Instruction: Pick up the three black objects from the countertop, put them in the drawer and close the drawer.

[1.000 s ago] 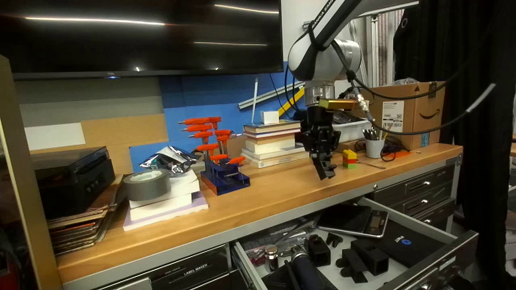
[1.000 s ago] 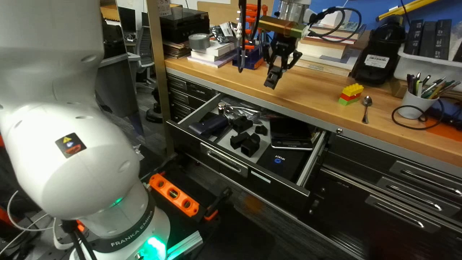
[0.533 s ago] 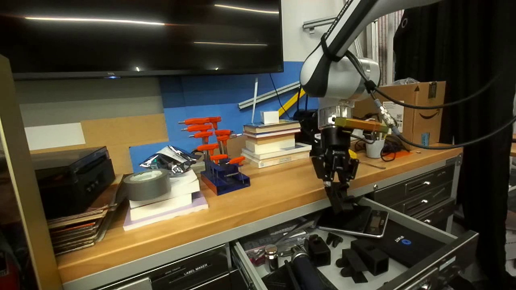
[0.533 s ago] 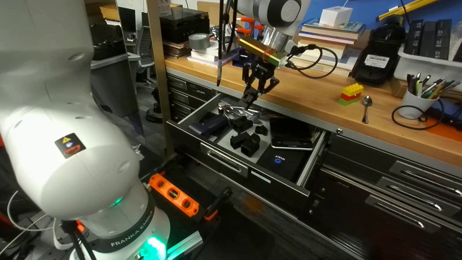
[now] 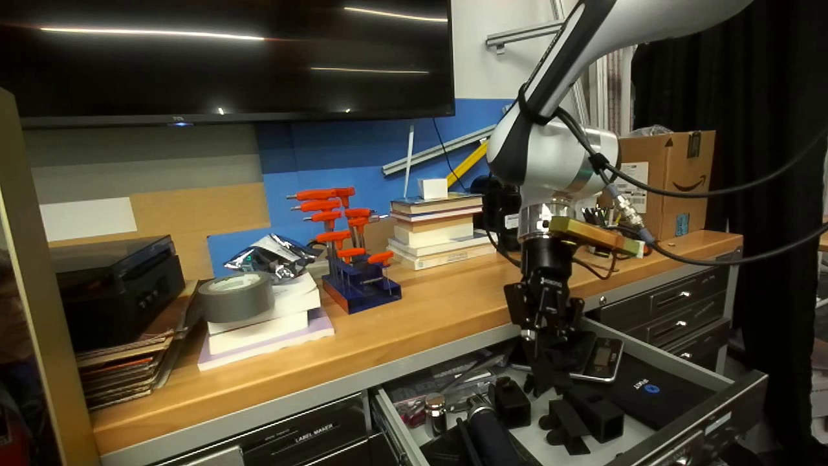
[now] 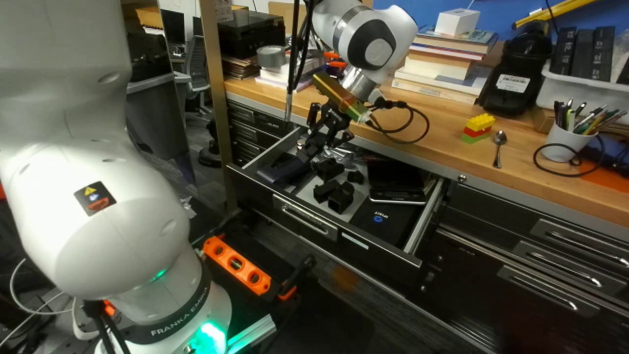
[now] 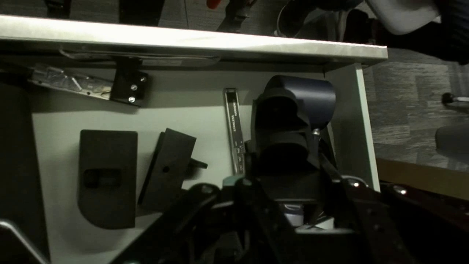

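I see the gripper [image 6: 322, 138] reaching down over the pulled-out drawer [image 6: 383, 258], in front of the edge of the wooden countertop [image 6: 442, 132]. Its jaws are clamped on a chunky black piece [image 7: 282, 134]. This piece sits between them and, as the wrist view shows it, extends well past their tips; two rounded hollows can be seen in it. In both exterior views the piece points downward, into the drawer. Whether its lower end touches something there, I cannot tell. In the wrist view a dark blue cylinder [image 7: 318, 97] appears partly behind the piece, and a slim metal strip with printed letters [image 7: 234, 124] appears to one side. On the drawer bottom, outside the jaws, lie a broad black part [image 7: 108, 150] and a narrower black part [image 7: 172, 157].
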`<control>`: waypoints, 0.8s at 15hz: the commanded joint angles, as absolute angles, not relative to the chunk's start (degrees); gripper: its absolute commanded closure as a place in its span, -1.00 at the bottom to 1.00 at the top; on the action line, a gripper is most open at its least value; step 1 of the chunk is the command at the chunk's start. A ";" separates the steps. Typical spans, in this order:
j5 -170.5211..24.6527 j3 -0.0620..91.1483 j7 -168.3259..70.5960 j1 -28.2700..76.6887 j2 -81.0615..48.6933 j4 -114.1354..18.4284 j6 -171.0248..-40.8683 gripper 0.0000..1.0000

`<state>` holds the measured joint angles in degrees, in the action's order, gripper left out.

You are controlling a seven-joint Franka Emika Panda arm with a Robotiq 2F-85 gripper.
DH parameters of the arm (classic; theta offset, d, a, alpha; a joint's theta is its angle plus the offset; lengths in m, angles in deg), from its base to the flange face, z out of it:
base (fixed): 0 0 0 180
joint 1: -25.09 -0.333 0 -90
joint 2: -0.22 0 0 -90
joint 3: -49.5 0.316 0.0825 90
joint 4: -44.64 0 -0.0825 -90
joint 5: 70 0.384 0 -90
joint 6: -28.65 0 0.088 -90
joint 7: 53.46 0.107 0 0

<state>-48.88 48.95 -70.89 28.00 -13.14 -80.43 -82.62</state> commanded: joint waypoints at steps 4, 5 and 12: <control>-47.67 50.14 -71.16 28.36 -15.80 -81.22 -81.70 0.51; -48.19 50.22 -70.85 28.17 -16.67 -81.20 -82.30 0.51; -50.14 51.60 -70.02 27.59 -22.24 -80.00 -83.56 0.51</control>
